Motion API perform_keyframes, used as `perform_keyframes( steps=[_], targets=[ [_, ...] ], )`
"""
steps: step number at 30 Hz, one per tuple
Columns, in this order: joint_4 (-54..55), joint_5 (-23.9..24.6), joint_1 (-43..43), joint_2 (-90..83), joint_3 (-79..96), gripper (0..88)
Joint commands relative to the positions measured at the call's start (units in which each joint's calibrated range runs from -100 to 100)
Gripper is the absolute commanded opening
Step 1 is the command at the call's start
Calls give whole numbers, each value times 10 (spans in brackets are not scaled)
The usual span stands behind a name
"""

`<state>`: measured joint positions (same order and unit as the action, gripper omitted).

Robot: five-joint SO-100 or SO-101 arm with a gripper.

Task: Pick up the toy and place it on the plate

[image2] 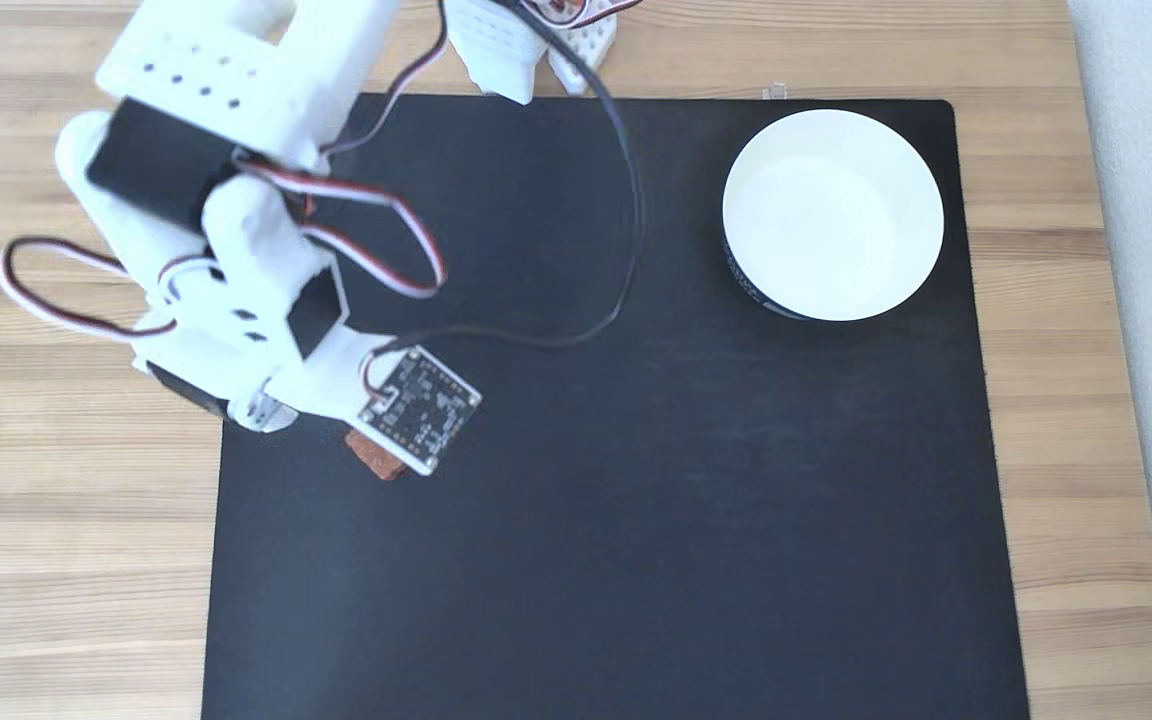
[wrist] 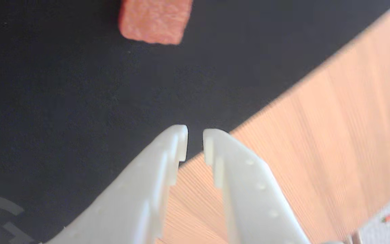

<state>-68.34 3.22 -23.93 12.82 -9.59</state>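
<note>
The toy (wrist: pixel 154 21) is a reddish-brown rough block lying on the black mat at the top edge of the wrist view, partly cut off. My gripper (wrist: pixel 195 138) hovers short of it, over the mat's edge. Its white fingers stand a narrow gap apart and hold nothing. In the fixed view the toy (image2: pixel 376 463) peeks out from under the wrist's circuit board (image2: pixel 423 407), near the mat's left side. The white plate (image2: pixel 833 214) sits empty at the mat's far right corner, far from the arm (image2: pixel 236 300).
A black mat (image2: pixel 616 520) covers most of the wooden table (image2: pixel 66 560). Loose cables (image2: pixel 626 200) trail from the arm across the mat's upper part. The table's right edge (image2: pixel 1116 300) meets a grey floor.
</note>
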Motion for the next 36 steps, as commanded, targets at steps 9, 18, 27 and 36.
perform_keyframes(
  steps=[9,18,27,36],
  targets=[
    [-60,-3,40,175,-271,23],
    [-145,-2,81,212,-315,23],
    [-153,-3,68,209,-316,23],
    [-154,2,67,209,-316,26]
  ],
)
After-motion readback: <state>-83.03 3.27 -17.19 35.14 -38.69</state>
